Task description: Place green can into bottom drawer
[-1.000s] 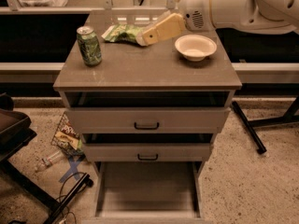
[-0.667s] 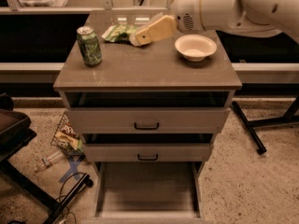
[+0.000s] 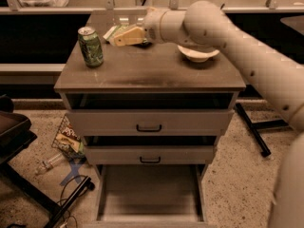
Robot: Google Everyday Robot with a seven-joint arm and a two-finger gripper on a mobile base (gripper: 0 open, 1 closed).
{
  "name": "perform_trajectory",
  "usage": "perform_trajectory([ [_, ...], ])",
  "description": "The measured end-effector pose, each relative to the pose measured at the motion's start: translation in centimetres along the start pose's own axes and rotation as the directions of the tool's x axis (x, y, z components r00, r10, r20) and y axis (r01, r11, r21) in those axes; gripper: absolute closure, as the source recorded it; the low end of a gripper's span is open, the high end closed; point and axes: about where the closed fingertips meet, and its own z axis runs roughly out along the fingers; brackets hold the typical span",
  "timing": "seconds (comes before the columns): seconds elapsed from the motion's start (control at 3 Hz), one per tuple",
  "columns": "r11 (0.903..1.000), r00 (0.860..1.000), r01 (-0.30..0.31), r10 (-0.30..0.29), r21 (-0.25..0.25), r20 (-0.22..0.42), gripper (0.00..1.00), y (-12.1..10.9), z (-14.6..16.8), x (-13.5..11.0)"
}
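The green can stands upright on the left part of the brown cabinet top. It has a silver top and white marks on its side. My gripper reaches in from the right above the cabinet top. It is a little to the right of the can and apart from it. It holds nothing. The bottom drawer is pulled out at the foot of the cabinet, a grey tray with a plain floor and nothing in it.
A white bowl sits on the right of the top, partly behind my arm. A green snack bag lies behind the gripper. Two grey drawer fronts with black handles stand slightly open. A snack packet, a bottle and cables lie on the floor at left.
My arm has swung left across the cabinet top, bringing the gripper from near the bowl to close beside the can. The can has not moved.
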Motion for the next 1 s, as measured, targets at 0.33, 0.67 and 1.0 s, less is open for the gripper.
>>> perform_trajectory([
  [0.33,0.9991,0.996,-0.042,0.042,0.003,0.081,0.0,-1.4,5.5,1.4],
  [0.67,0.9985,0.989,-0.045,0.049,-0.032,0.139,0.0,0.3,8.0,0.9],
  [1.0,0.9956,0.978,-0.037,0.053,-0.086,0.2,0.0,3.5,8.8,-0.2],
])
